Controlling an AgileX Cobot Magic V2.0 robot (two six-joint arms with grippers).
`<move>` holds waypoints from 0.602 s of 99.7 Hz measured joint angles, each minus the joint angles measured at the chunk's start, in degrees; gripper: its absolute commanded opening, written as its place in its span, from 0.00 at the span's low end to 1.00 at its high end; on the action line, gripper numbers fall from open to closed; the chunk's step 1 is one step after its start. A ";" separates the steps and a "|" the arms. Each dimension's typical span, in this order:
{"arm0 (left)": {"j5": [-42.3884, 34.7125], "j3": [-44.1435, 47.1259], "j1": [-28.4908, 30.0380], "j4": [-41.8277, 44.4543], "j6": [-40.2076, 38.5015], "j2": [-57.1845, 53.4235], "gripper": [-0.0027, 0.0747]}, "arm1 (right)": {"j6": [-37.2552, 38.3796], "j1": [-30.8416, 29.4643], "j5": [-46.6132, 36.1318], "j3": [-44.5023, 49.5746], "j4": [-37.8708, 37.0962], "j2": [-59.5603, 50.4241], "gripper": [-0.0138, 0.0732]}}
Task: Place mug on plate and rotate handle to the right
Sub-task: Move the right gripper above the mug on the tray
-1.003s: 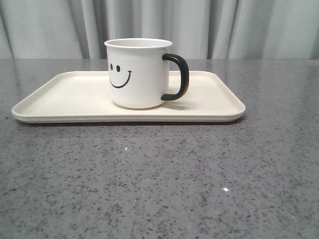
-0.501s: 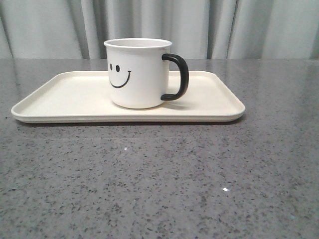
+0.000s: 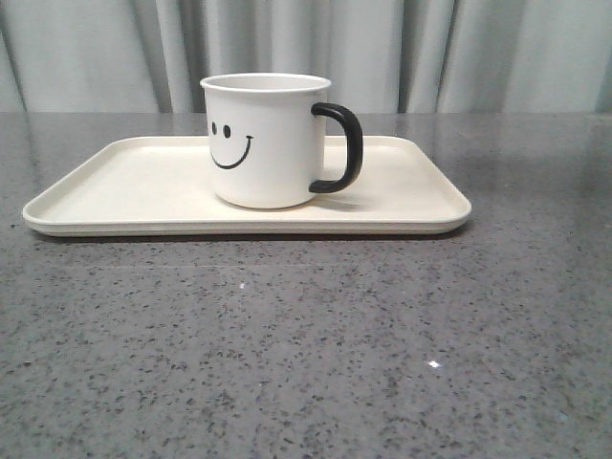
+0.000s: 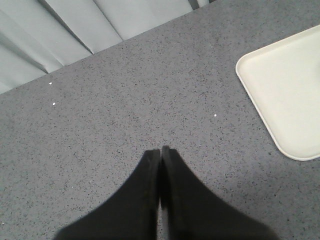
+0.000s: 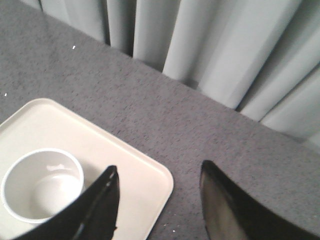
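Note:
The white mug (image 3: 265,141) with a black smiley face stands upright on the cream plate (image 3: 124,186), near its middle. Its black handle (image 3: 341,146) points right. In the right wrist view the mug (image 5: 40,184) shows from above, empty, on the plate (image 5: 135,170); the handle is hidden behind a finger. My right gripper (image 5: 159,172) is open and empty, high above the plate's corner, apart from the mug. My left gripper (image 4: 160,150) is shut and empty above bare table, with a corner of the plate (image 4: 285,90) off to one side. Neither gripper shows in the front view.
The grey speckled table (image 3: 306,344) runs to the front edge. Grey curtains (image 3: 382,48) hang behind the table and also show in both wrist views.
None; the mug and plate stand as before.

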 measured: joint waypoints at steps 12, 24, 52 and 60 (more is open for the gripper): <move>0.00 0.00 0.00 0.00 -0.04 0.00 0.01 | 0.00 1.98 2.05 -1.32 0.00 4.88 0.60; 0.00 0.00 0.00 0.00 -0.13 0.00 0.01 | -0.03 3.45 3.17 -1.43 0.12 7.99 0.60; 0.00 0.00 0.00 0.01 -0.13 0.00 0.01 | -0.14 6.37 4.14 -1.43 1.28 11.72 0.60; 0.00 0.00 0.00 0.01 -0.13 0.00 0.01 | -0.14 7.31 4.50 -1.43 1.66 12.28 0.60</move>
